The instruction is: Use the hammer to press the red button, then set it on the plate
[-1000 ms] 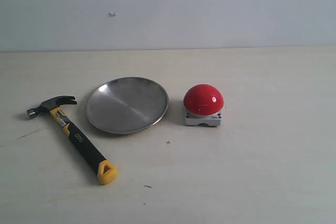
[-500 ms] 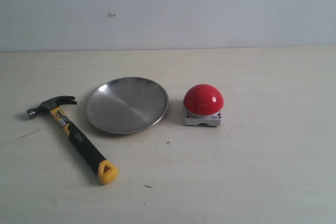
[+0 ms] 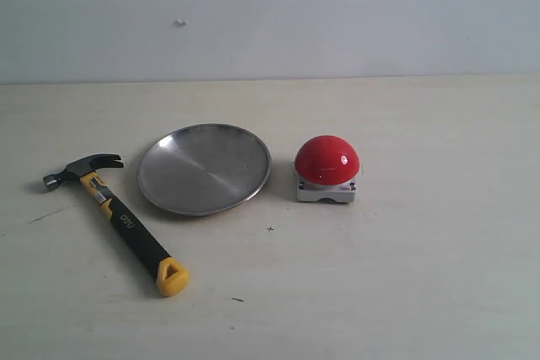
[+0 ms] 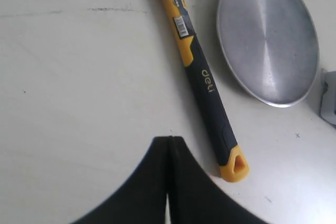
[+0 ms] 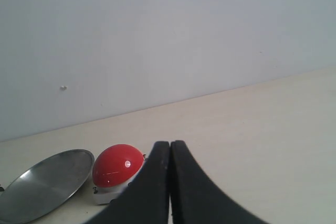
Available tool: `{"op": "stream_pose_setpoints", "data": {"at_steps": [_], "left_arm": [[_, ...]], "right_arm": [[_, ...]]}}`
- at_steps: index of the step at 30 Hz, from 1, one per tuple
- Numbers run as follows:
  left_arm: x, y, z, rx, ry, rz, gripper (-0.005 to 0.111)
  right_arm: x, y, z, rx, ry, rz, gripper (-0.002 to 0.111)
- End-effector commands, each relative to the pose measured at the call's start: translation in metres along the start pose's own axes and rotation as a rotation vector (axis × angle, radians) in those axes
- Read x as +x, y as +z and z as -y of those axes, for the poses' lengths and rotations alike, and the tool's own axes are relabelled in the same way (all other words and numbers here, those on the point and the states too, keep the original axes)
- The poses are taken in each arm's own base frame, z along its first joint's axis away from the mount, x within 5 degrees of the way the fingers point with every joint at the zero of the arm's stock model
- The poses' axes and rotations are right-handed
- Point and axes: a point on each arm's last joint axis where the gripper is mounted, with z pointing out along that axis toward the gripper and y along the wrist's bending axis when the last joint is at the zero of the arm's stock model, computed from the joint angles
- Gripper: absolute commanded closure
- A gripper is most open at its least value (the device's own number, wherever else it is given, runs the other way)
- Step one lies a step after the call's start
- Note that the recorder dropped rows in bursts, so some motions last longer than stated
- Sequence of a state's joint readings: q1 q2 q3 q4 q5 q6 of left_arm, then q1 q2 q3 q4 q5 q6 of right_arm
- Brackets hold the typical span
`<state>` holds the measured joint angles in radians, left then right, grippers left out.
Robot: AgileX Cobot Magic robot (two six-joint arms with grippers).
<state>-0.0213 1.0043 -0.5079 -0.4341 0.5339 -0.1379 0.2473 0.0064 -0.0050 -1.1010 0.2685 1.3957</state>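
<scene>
The hammer (image 3: 118,218) lies flat on the table at the left, dark head toward the back, yellow end cap toward the front. To its right sits the round silver plate (image 3: 204,168), and right of that the red button (image 3: 326,160) on its light-grey base. Neither gripper shows in the exterior view. In the left wrist view my left gripper (image 4: 169,139) is shut with nothing in it, hovering above the table beside the hammer (image 4: 205,80) handle's end, with the plate (image 4: 268,38) beyond. My right gripper (image 5: 170,143) is shut and empty, with the red button (image 5: 117,165) and plate (image 5: 44,183) some way off at the lower left of its wrist view.
A pale wooden table (image 3: 422,276) carries everything, with a plain light wall (image 3: 337,14) behind it. Small dark specks mark the table near the front.
</scene>
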Motion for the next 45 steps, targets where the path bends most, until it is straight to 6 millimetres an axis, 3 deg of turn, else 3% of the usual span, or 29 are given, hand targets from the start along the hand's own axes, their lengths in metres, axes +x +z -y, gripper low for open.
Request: {"op": "stream_pose_setpoints", "data": {"at_steps": [1, 9, 12, 22, 29, 35, 45], "left_arm": [[-0.012, 0.001, 0.003, 0.031, -0.093, 0.111, 0.107], [-0.010, 0.004, 0.007, 0.088, -0.470, 0.054, 0.107], [-0.009, 0.012, 0.012, 0.096, -0.491, 0.046, 0.107], [0.007, 0.074, 0.063, 0.100, -0.515, -0.089, 0.107], [0.019, 0.106, 0.064, 0.033, -0.516, -0.103, 0.107], [0.022, 0.113, 0.060, -0.007, -0.561, -0.134, 0.107], [0.000, 0.108, 0.078, 0.068, -0.605, -0.086, 0.107]], "right_arm": [[-0.001, -0.001, 0.000, -0.004, -0.014, 0.010, 0.108], [-0.001, -0.001, 0.000, -0.004, -0.014, 0.010, 0.108], [-0.001, -0.001, 0.000, -0.004, -0.014, 0.010, 0.108], [-0.001, -0.001, 0.000, -0.004, -0.014, 0.010, 0.108], [-0.001, -0.001, 0.000, -0.004, -0.014, 0.010, 0.108], [-0.001, -0.001, 0.000, -0.004, -0.014, 0.010, 0.108], [-0.001, -0.001, 0.000, -0.006, -0.015, 0.011, 0.108]]}}
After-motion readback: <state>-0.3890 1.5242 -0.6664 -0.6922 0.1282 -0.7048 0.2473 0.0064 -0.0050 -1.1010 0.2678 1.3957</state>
